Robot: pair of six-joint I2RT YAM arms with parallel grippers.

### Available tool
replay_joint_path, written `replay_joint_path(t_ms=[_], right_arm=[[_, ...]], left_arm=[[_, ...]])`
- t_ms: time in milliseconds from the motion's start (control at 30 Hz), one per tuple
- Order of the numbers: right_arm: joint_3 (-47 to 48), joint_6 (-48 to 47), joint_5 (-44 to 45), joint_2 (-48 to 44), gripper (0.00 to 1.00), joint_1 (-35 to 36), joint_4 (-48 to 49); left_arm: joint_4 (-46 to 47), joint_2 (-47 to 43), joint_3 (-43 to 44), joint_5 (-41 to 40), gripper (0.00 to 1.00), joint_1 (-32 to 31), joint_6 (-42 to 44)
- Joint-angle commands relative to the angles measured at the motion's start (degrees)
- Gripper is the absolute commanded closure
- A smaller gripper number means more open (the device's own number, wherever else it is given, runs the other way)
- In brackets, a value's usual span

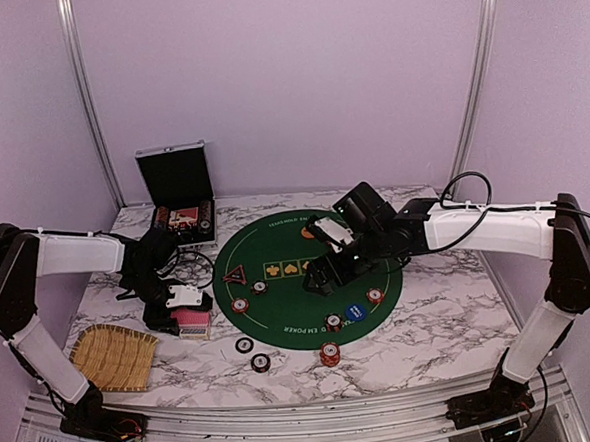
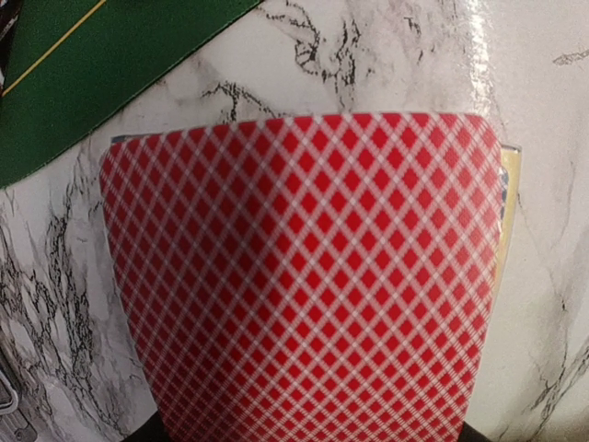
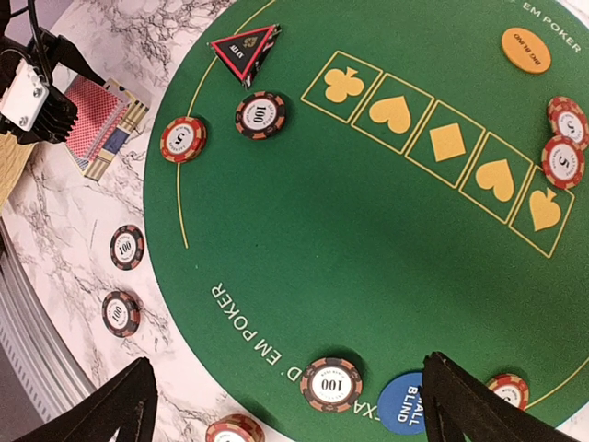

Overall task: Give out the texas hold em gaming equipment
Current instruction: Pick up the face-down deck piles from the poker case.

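Observation:
My left gripper [image 1: 178, 310] is low over the marble, left of the green poker mat [image 1: 297, 251]. In the left wrist view a bent red-backed card [image 2: 304, 276] fills the frame from between the jaws and hides the fingers. The deck's edge [image 2: 507, 198] shows under it. The deck also shows in the top view [image 1: 192, 322] and in the right wrist view [image 3: 97, 124]. My right gripper [image 1: 328, 269] hangs open and empty above the mat, with a 100 chip [image 3: 331, 384] and the blue small-blind button [image 3: 401, 403] between its fingers [image 3: 474, 405]. Several chips lie on the mat and on the marble [image 1: 244, 344].
The open silver case [image 1: 178, 193] stands at the back left with chips inside. A woven straw tray [image 1: 113, 357] lies at the front left. A red-and-black triangle marker [image 1: 234, 277] and an orange big-blind button [image 3: 525, 50] lie on the mat.

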Motion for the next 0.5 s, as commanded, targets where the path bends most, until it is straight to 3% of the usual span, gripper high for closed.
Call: replay_joint_path(t_ms=[0,467], right_arm=[[0.0,1.0,-1.7,0.2,0.03,-0.5,2.0],[1.4,1.8,-6.0,2.9,0.03,-0.5,4.0]], left_arm=[[0.3,-1.7,0.1,1.0,0.6,-0.3,-0.5],[0.7,-3.8,-0.1,3.6,0.64,-0.3,-1.7]])
